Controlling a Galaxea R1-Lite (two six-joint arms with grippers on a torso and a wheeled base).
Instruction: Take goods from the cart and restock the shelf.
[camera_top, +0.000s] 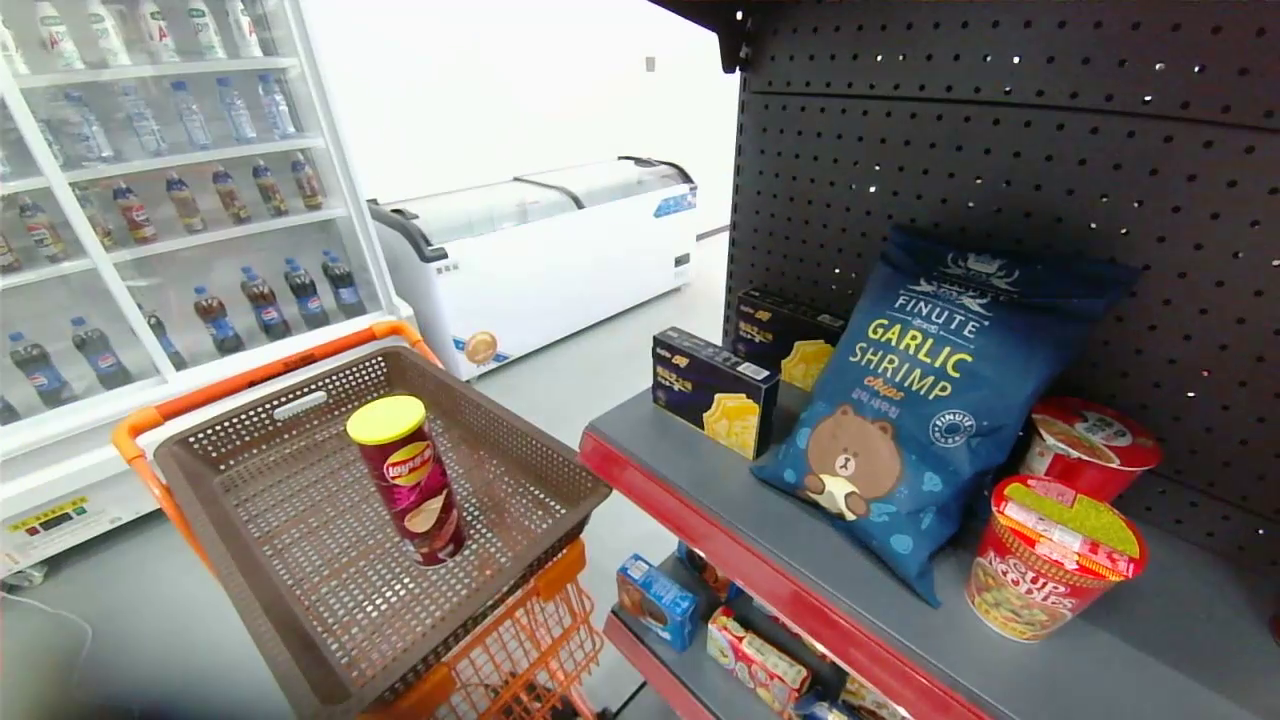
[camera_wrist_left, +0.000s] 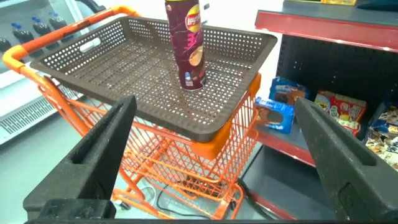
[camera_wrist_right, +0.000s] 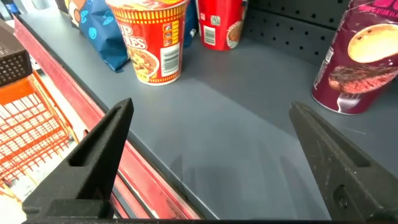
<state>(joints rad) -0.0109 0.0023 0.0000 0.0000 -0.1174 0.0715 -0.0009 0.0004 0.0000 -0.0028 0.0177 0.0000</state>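
**Item 1, stock to move.** Maroon cylindrical crisp can (camera_top: 408, 480) with a yellow plastic lid and a printed label showing a yellow-and-red emblem and a picture of a crisp. It stands upright on the floor of the brown perforated plastic basket (camera_top: 300, 560), near its middle and touching no wall. Judged well placed for a grip from the side.

**Item 2, carrier.** The basket rests on top of the orange wire cart (camera_top: 520, 650), which stands just beside the shelf end.

**Item 3, left gripper** (camera_wrist_left: 211, 109). Black fingers spread wide, nothing between them. It hangs short of the basket and apart from the can, facing it. The pick is judged not yet begun.

**Item 4, destination.** Grey shelf (camera_top: 1180, 640) with a red front edge and a black pegboard (camera_top: 1000, 150) behind it.

**Item 5, right gripper** (camera_wrist_right: 211, 109). Fingers wide and empty, over a bare stretch of shelf. That gap is judged the slot to fill.

**Item 6, shelf neighbours.**
- A second maroon can (camera_wrist_right: 357, 56) stands to one side of the gap.
- A red cup of noodles (camera_wrist_right: 152, 40) with a barcode stands to the other side, and another red cup (camera_top: 1090, 445) stands behind it.
- A blue bag (camera_top: 920, 400) with yellow lettering and a cartoon bear leans on the pegboard, probably too soft to stand alone.
- Two black boxes (camera_top: 715, 390) with yellow pictures face the aisle.
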